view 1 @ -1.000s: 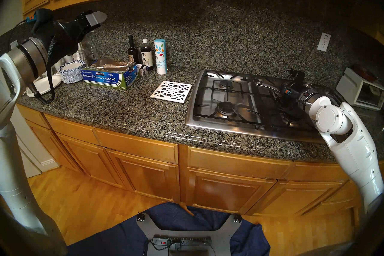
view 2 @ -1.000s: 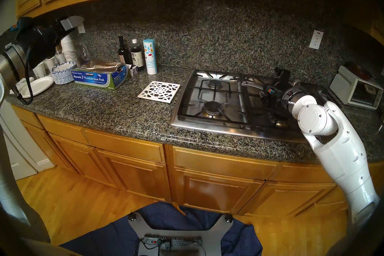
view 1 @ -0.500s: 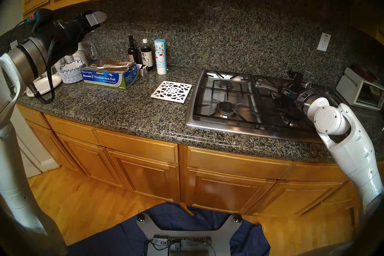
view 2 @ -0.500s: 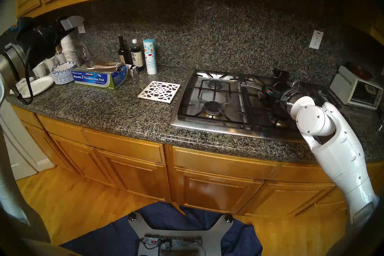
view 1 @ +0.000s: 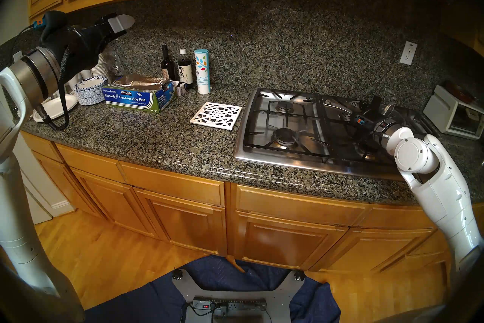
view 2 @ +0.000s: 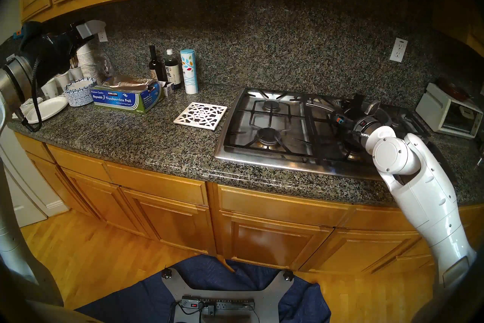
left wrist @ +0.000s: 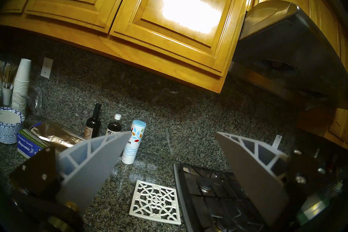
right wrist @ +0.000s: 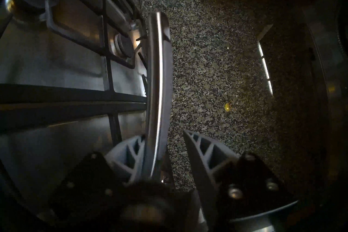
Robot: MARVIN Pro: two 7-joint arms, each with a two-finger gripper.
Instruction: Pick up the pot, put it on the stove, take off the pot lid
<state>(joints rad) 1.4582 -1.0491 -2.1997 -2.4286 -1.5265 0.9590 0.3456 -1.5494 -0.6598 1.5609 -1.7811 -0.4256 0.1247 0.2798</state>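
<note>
Tool on the left [left wrist: 173, 131] is being held high above the desk [view 1: 131, 136], its jaws being kept wide with nothing between them. Below it, a stack of paper plates [view 1: 90, 91] and a foil box [view 1: 136, 98] are being carried by the desk. Two dark bottles [view 1: 167, 65] and a salt canister [view 1: 202, 70] are being kept upright against the back wall. Further right, a white lattice trivet [view 1: 216, 115] is lying flat just beside the stove [view 1: 262, 154].

Over the stove's rear right part, the pot [view 1: 337, 105] is being largely hidden by the right arm, so whether it is being borne by the grate cannot be told. The pot lid [view 1: 389, 108] is being shown only by its silver loop, just past the wrist.

The right tool [right wrist: 163, 133] is being narrowed around the pot's handle [right wrist: 156, 75]: one finger is being pressed against the metal, while the other is being kept just apart from it. At the far right, a white toaster oven [view 1: 453, 115] is being carried by the desk.
</note>
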